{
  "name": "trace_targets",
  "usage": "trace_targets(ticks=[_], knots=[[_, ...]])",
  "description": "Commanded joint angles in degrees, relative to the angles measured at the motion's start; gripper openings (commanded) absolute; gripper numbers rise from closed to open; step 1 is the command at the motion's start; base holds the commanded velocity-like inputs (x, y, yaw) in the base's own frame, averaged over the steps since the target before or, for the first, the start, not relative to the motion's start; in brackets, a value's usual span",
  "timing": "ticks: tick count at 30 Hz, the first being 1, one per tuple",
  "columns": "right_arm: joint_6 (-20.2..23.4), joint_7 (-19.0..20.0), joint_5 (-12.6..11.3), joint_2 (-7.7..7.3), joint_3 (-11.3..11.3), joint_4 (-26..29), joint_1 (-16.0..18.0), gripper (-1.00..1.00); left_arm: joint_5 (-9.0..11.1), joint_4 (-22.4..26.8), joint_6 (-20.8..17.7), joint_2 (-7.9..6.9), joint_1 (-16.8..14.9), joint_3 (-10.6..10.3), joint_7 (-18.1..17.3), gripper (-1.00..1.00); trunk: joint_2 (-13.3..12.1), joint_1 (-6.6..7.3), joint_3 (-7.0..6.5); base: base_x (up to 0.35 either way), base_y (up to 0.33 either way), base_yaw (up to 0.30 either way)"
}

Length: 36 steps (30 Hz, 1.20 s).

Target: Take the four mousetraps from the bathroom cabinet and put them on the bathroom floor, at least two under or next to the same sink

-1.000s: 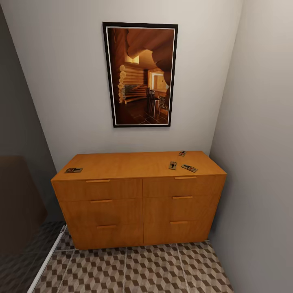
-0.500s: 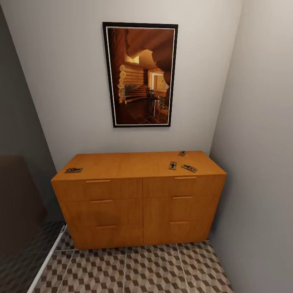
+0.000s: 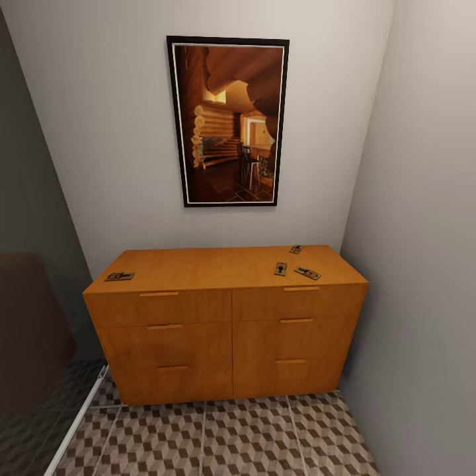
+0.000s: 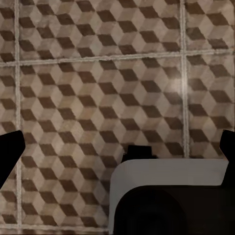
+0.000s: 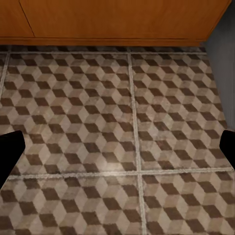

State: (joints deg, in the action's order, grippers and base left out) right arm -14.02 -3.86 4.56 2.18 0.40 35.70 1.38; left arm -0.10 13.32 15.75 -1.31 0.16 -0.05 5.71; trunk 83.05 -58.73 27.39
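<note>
- The step in hand is the approach: the robot faces the cabinet [image 3: 225, 324], and none of the mousetraps is picked up yet.
- Four mousetraps lie on its flat top: one [image 3: 119, 276] at the 9 o'clock end, three [image 3: 280, 268] [image 3: 307, 273] [image 3: 295, 249] clustered toward 3 o'clock.
- The cabinet has six handles.
- The left fingers [image 4: 11, 152] and right fingers [image 5: 10, 152] show as dark tips spread wide, holding nothing, over the bathroom floor [image 5: 117, 147].
- The next move likely calls for raising an arm to the top and closing on one trap.
</note>
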Motion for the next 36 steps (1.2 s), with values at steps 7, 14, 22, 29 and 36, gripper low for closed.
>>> trace_targets(ticks=[7, 14, 22, 29, 36], knots=[[0.58, -4.03, 0.55, 0.04, -0.09, 8.67, 0.03, 1.00, -0.15, -6.00, 0.30, -0.35, 0.01, -0.15, 0.09, 1.00, 0.03, 0.00, 0.05, 0.000, 0.000, 0.000], [11.41, -8.97, 1.38, 0.31, 0.10, 24.08, 0.03, 1.00, -0.04, -6.99, 4.31, -0.57, 0.02, -0.13, 0.02, 1.00, 0.03, 0.00, 0.05, 0.000, 0.000, 0.000], [31.18, -9.89, 3.37, 0.29, 0.13, 46.04, 0.03, 1.00, 0.01, -8.54, 6.79, -0.61, 0.02, -0.13, 0.00, 1.00, 0.03, 0.00, 0.05, 0.000, 0.000, 0.000], [40.24, -10.11, 6.96, 0.41, 0.13, 54.28, 3.65, 1.00, 0.01, -8.72, 6.98, -0.57, 0.02, -0.14, 0.00, 1.00, 0.03, 0.00, 0.05, 0.000, 0.000, 0.000], [51.37, -10.08, 8.49, 0.60, 0.13, 55.38, 15.03, 1.00, -0.02, -8.82, 7.04, -0.52, 0.02, -0.19, -0.09, 1.00, 0.03, 0.00, 0.05, 0.000, 0.000, 0.000]])
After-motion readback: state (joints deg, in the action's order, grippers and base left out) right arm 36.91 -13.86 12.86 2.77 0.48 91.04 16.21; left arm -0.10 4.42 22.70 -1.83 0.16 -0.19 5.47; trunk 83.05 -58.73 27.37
